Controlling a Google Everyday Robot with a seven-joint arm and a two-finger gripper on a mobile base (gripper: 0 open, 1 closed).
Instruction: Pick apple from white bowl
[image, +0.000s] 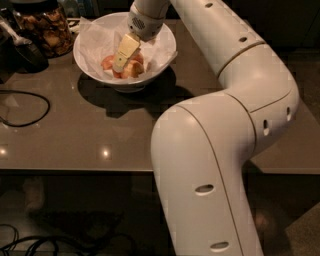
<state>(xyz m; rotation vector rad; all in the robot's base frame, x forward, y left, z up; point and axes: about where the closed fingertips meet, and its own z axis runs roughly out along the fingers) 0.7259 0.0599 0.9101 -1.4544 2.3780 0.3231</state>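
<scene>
On the brown table (75, 135), the white arm (225, 140) is bent over the white bowl (165, 41), and the gripper (120, 64) is seen down inside it, against the apple (107, 63). The apple is not yet lifted out. Whether the gripper is clamped on it cannot be told, since the contact is hidden among the fruit and paper.

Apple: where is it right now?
Upper left of the camera view: the apple sits inside the white bowl, right of the glass jar, with the gripper inside the bowl right beside it.
</scene>
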